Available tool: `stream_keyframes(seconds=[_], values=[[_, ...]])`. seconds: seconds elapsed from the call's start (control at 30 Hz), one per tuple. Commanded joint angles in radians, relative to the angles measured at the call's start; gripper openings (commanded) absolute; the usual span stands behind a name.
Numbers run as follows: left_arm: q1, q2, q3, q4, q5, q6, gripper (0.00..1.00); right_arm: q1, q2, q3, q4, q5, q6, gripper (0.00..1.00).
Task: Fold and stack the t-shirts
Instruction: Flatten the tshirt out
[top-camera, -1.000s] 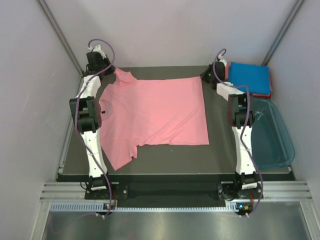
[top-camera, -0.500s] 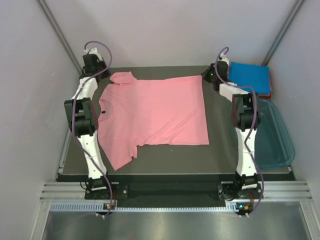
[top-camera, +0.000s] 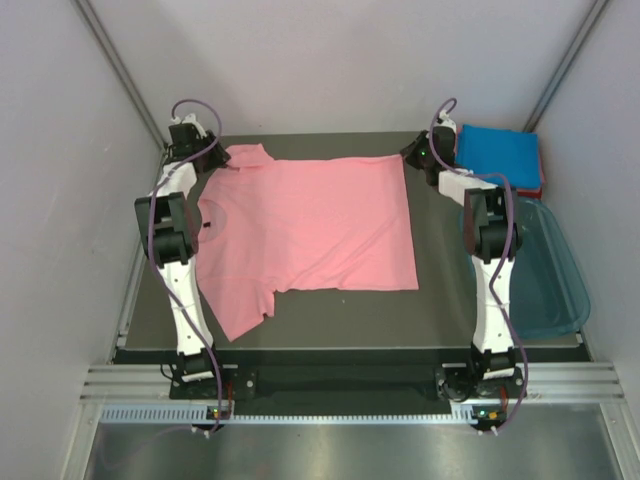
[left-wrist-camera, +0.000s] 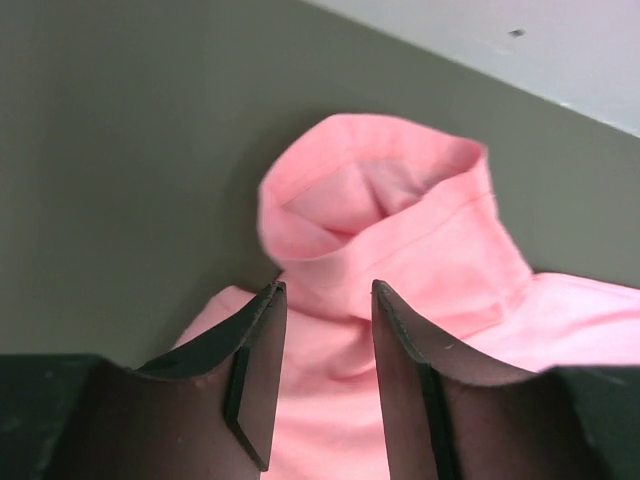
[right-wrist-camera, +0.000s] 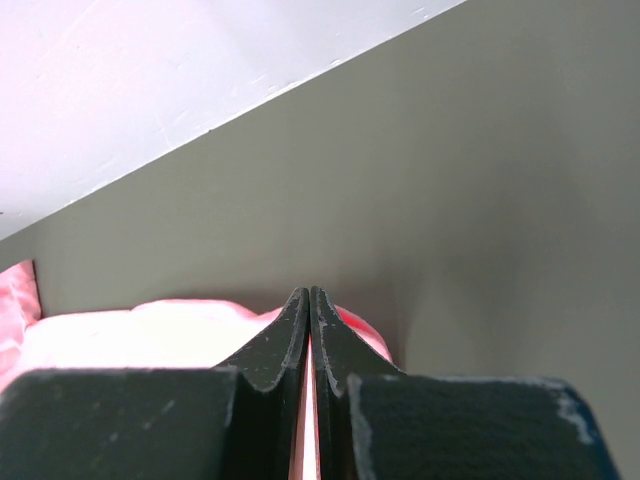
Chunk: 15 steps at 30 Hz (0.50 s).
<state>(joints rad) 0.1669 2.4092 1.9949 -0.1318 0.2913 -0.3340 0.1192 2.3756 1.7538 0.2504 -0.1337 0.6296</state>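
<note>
A robotics lab cell: blank white walls, aluminium rail, two bench-bolted arms.

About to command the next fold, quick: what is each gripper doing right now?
Left gripper: open, holding nothing, over a sleeve of the salmon-pink cloth t-shirt.
Right gripper: shut, apparently pinching that t-shirt's far hem corner.

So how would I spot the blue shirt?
Start at the dark table and look beside its far right corner, beyond the teal tub. There lies the blue t-shirt, folded into a flat rectangle; the salmon-pink t-shirt nearby is spread open instead.
</note>
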Motion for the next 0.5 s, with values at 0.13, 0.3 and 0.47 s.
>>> stream_keyframes(seconds=[0.13,0.3,0.47], values=[[0.043,0.031,0.058,0.054,0.029,-0.037,0.45,-0.009,-0.027,0.021,0.07,-0.023,0.01,0.0],[0.043,0.053,0.07,0.064,0.049,-0.057,0.47,-0.009,-0.024,0.015,0.082,-0.023,0.022,0.0],[0.045,0.074,0.079,0.104,0.091,-0.085,0.52,-0.009,-0.016,0.016,0.084,-0.027,0.025,0.0]])
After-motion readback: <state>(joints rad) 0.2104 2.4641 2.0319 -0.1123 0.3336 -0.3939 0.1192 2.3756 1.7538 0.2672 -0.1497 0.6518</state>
